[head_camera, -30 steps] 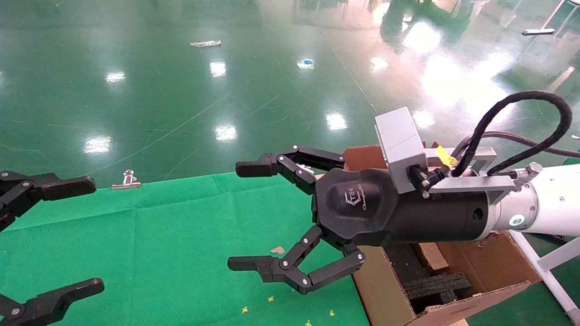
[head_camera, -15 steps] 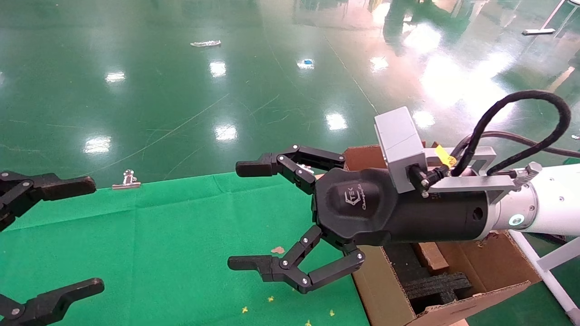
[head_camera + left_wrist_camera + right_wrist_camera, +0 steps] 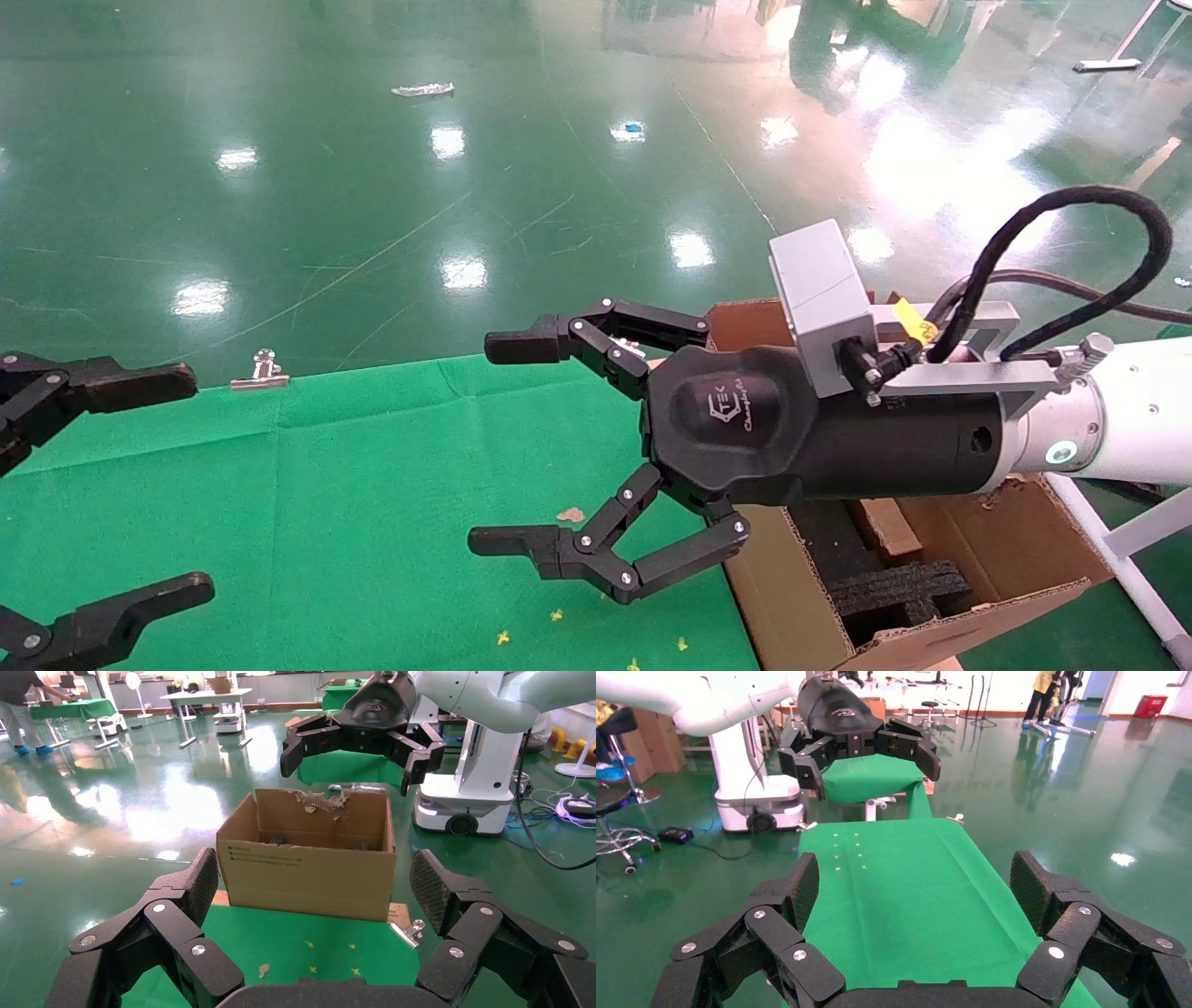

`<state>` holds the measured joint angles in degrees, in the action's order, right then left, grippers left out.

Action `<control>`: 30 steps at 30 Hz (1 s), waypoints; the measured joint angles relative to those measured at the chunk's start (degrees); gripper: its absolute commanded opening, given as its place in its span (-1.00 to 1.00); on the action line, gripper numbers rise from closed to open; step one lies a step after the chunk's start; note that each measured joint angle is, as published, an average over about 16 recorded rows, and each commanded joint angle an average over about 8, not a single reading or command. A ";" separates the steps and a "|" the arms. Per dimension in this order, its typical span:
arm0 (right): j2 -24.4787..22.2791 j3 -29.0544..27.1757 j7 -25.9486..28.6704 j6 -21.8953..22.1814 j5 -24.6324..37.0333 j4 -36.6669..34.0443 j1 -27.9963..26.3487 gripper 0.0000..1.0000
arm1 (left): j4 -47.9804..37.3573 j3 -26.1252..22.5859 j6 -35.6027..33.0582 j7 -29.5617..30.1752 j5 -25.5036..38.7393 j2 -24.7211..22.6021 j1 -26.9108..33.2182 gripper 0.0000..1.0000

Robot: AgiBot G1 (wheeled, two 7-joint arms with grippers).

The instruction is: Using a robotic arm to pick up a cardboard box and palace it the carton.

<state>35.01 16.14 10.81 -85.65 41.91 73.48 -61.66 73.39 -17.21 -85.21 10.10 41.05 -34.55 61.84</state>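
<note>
My right gripper [image 3: 498, 444] hangs open and empty over the green cloth, at the carton's left side; its white robotic arm [image 3: 1131, 419] reaches across the carton [image 3: 1010, 550]. This carton stands open at the table's right end, with a torn flap [image 3: 325, 801] and black foam [image 3: 894, 592] inside. A small brown cardboard piece [image 3: 885, 527] lies in it, mostly hidden under my wrist; I cannot tell whether it is the cardboard box. My left gripper [image 3: 186, 483] is parked open at the left edge. Nothing is between the jaws in either wrist view.
The green cloth table [image 3: 326, 485] ends just past a metal binder clip [image 3: 263, 371] at its far edge. Small yellow marks [image 3: 557, 615] and a brown scrap [image 3: 570, 514] dot the cloth. Glossy green floor lies beyond.
</note>
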 measured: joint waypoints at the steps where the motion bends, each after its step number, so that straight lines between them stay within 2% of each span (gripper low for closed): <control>1: 0.00 0.00 0.00 0.00 0.00 0.00 0.00 1.00 | 0.00 0.00 0.00 0.00 0.00 0.00 0.00 1.00; 30: 0.00 0.01 0.00 0.00 0.00 0.00 -0.01 1.00 | 0.00 0.00 0.00 0.00 0.00 0.00 0.00 1.00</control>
<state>35.01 16.15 10.81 -85.65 41.91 73.48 -61.68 73.39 -17.21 -85.21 10.10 41.05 -34.55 61.84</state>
